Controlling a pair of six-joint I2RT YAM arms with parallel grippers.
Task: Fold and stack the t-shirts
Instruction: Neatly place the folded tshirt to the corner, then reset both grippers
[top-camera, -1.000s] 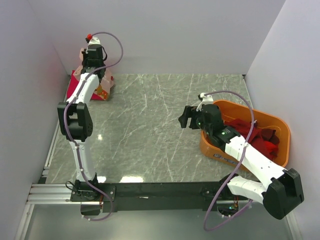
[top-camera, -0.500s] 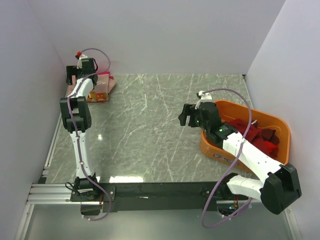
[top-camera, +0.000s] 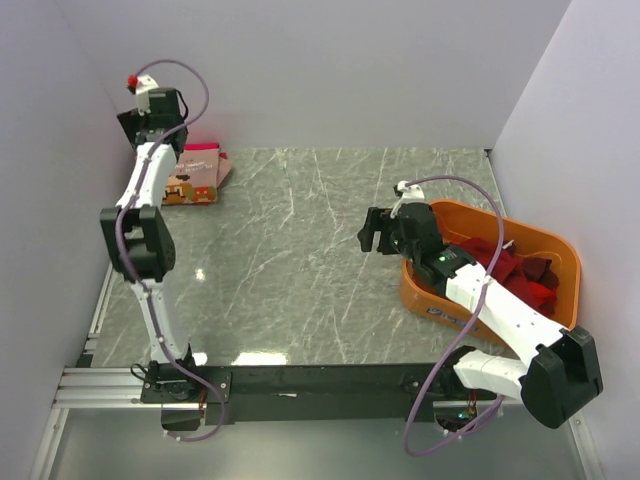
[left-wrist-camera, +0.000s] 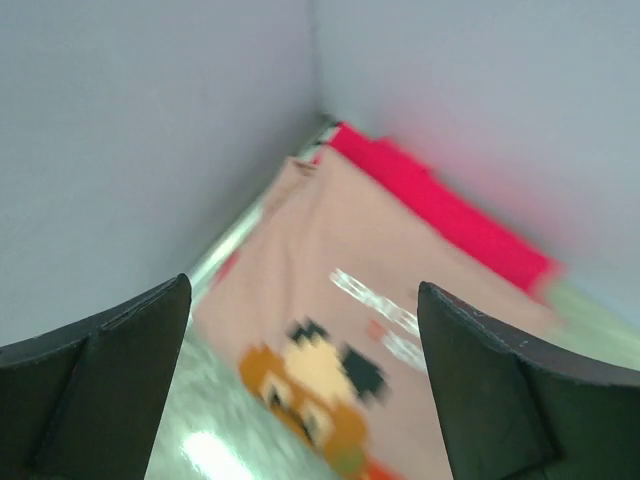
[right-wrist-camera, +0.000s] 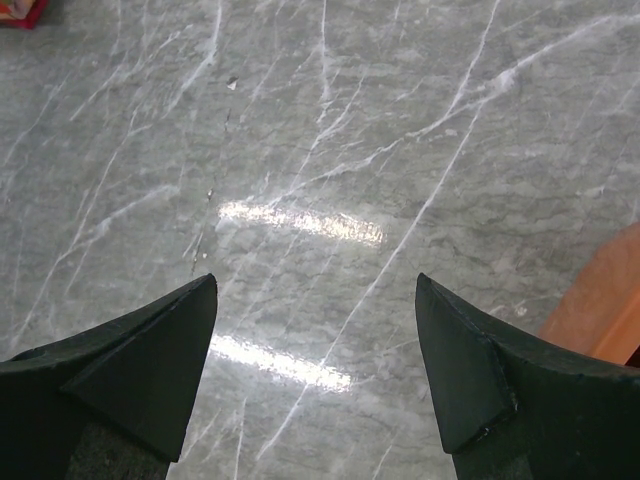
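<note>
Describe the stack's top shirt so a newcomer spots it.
Go to the table's far left corner, below the left gripper. The dusty-pink shirt lies on top there; its orange-brown cartoon print sets it apart from the crimson shirt showing behind it.

Your top external camera sits high above the near edge of the table (top-camera: 300, 270) and looks down and forward toward the far wall (top-camera: 330, 70), taking in the whole tabletop from a distance.

Your left wrist camera looks down between the spread jaws of the left gripper (left-wrist-camera: 302, 290). It is close over the far-left corner, and its picture is blurred. It shares the dusty-pink t-shirt (left-wrist-camera: 330, 270) with the top view.

Your right wrist camera looks steeply down between the spread jaws of the right gripper (right-wrist-camera: 316, 285) at bare marble. It shares mid-table and the orange tub (right-wrist-camera: 600, 300) rim with the top view.
</note>
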